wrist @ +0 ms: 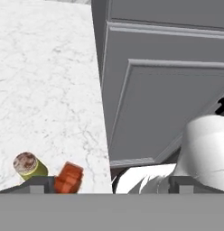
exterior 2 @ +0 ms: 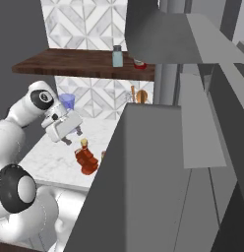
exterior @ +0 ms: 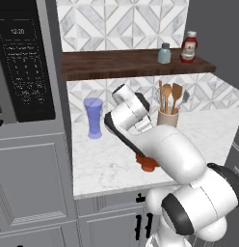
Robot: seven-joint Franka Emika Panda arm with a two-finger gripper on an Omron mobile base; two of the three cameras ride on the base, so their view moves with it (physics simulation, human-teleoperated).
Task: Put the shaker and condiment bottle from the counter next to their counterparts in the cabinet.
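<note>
The condiment bottle (exterior 2: 86, 158), slim and red-orange with a tan cap, stands on the marble counter (exterior 2: 50, 157) near its front edge. My arm hides most of the bottle in the left base view, where only its base (exterior: 148, 164) shows. Beside it stands the small olive-yellow shaker (wrist: 29, 166), and the hand view looks down on the bottle's top (wrist: 68, 177) too. My gripper (exterior 2: 73, 136) hangs open just above and left of the bottle, holding nothing. On the brown cabinet shelf (exterior: 112, 63) stand the pale blue-grey shaker (exterior: 164, 53) and the squat red bottle (exterior: 189, 47).
A blue glass (exterior: 93, 117) and a tan utensil holder (exterior: 168, 116) stand at the back of the counter. A black microwave (exterior: 26, 62) is at the left. Grey cabinet doors (wrist: 168, 99) hang below the counter's edge. A large grey panel (exterior 2: 163, 162) blocks the right.
</note>
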